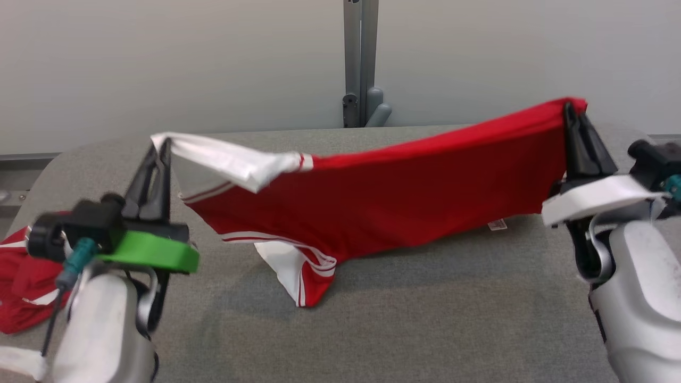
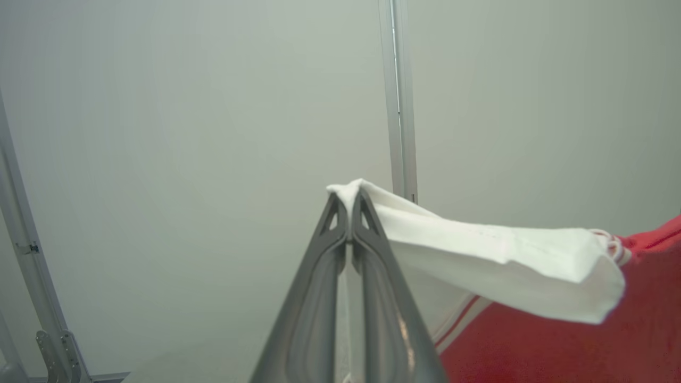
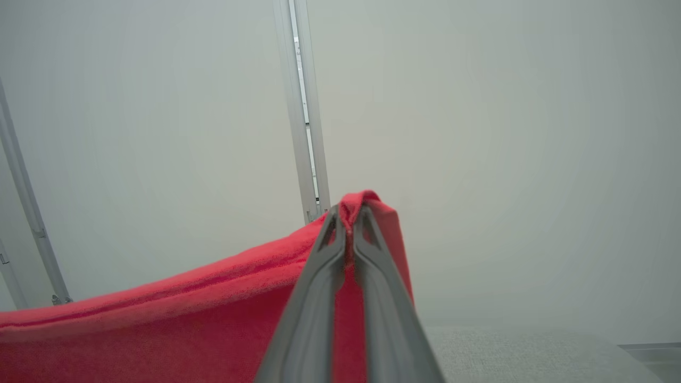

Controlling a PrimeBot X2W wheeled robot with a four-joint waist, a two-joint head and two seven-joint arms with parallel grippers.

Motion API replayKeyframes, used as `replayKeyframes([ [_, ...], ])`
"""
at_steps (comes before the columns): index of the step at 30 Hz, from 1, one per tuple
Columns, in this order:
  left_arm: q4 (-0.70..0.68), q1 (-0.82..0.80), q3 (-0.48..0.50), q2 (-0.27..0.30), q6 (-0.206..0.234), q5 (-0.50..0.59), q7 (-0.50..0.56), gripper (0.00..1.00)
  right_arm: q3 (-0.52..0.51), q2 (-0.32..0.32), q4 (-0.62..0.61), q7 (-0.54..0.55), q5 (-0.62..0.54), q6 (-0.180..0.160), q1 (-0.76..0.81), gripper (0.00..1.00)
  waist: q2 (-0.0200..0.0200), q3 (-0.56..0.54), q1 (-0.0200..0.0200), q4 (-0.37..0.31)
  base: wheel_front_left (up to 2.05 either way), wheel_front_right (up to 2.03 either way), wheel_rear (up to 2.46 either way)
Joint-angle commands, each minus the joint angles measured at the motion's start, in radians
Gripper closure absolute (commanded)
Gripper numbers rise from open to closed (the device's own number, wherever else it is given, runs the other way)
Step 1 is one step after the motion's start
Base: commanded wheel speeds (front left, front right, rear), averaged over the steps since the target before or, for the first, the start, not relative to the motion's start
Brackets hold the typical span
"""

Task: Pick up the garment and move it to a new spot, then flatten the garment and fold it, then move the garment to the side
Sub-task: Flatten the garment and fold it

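1. Garment (image 1: pixel 393 197): a red shirt with white sleeves and striped trim, strung between your two claws above the grey tabletop (image 1: pixel 452 330). The upper edge is pulled taut. The body sags below it, and the lowest sleeve fold looks to be touching the tabletop near the middle.
2. Left claw (image 1: pixel 165 143): the fingers are pressed together on the end of a white sleeve (image 1: pixel 234 159). In the left wrist view a tuft of white cloth pokes out past the tips.
3. Right claw (image 1: pixel 570 109): it is closed tight on a red corner of the body, with cloth folded over the tips. In the head view it sits higher than the left, so the top edge slopes.
4. Reason for the hold, as I read it: two pinch points well apart let the cloth's own weight draw out the creases. You look to be at the spread stage, before laying it flat.
5. Next move calls for an even lowering onto bare tabletop. The dangling sleeve could bunch underneath. A grip on a sleeve end rather than a shoulder may leave the body skewed.
6. Second red and white heap (image 1: pixel 21 287) lies at the tabletop's left edge beside your left arm, apart from the held garment. Steer clear of it.
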Motion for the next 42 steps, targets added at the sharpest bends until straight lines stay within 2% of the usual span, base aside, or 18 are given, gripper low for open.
replayKeyframes([
  [1, -0.005, -0.023, 0.004, 0.011, -0.003, 0.007, 0.0, 1.0, 0.0, -0.01, -0.003, 0.0, 0.009, -0.001, -0.015, 1.0, 0.0, -0.001, 0.0, 0.0, 0.0, 0.0, 0.0],
  [5, -0.002, -0.185, -0.005, 0.091, -0.006, 0.02, 0.0, 1.0, 0.026, -0.056, -0.015, 0.0, 0.024, -0.001, -0.122, 1.0, 0.0, 0.012, 0.0, 0.004, 0.0, 0.0, 0.0],
  [10, 0.065, -0.358, -0.08, 0.165, -0.007, 0.023, 0.007, 1.0, 0.05, -0.101, 0.031, 0.005, 0.016, -0.001, -0.236, 1.0, 0.0, 0.062, 0.0, 0.01, 0.0, 0.0, 0.0],
  [17, 0.196, -0.667, -0.177, 0.24, -0.005, 0.036, 0.033, 1.0, 0.09, -0.153, 0.128, 0.037, -0.065, -0.001, -0.511, 1.0, 0.0, 0.288, 0.0, 0.013, 0.0, 0.0, 0.0],
  [20, 0.285, -0.819, -0.205, 0.258, -0.005, 0.069, 0.026, 1.0, 0.072, -0.15, 0.197, 0.035, -0.11, -0.002, -0.668, 1.0, 0.0, 0.374, 0.0, 0.016, 0.0, 0.0, 0.0],
  [24, 0.403, -1.025, -0.242, 0.287, 0.016, 0.157, 0.017, 1.0, 0.03, -0.15, 0.28, 0.02, -0.217, -0.002, -0.895, 1.0, 0.0, 0.462, 0.0, 0.012, 0.0, 0.0, 0.0],
  [30, 0.475, -1.281, -0.275, 0.291, 0.044, 0.227, 0.001, 1.0, -0.095, -0.12, 0.315, -0.001, -0.379, -0.002, -1.115, 1.0, 0.0, 0.523, 0.0, -0.002, 0.0, 0.0, 0.0],
  [32, 0.449, -1.312, -0.282, 0.276, 0.039, 0.219, 0.0, 1.0, -0.13, -0.1, 0.318, 0.0, -0.411, -0.002, -1.136, 1.0, 0.0, 0.541, 0.0, -0.002, 0.0, 0.0, 0.0],
  [35, 0.421, -1.265, -0.283, 0.269, 0.03, 0.188, 0.001, 1.0, -0.139, -0.09, 0.329, -0.001, -0.424, -0.002, -1.106, 1.0, 0.0, 0.567, 0.0, -0.001, 0.0, 0.0, 0.0],
  [39, 0.393, -1.126, -0.237, 0.247, 0.054, 0.11, 0.001, 1.0, -0.113, -0.093, 0.35, -0.001, -0.39, -0.002, -0.984, 1.0, 0.0, 0.582, 0.0, -0.003, 0.0, 0.0, 0.0],
  [42, 0.354, -0.96, -0.212, 0.217, 0.062, 0.064, 0.0, 1.0, -0.087, -0.101, 0.333, -0.001, -0.299, -0.002, -0.846, 1.0, 0.0, 0.572, 0.0, -0.001, 0.0, 0.0, 0.0],
])
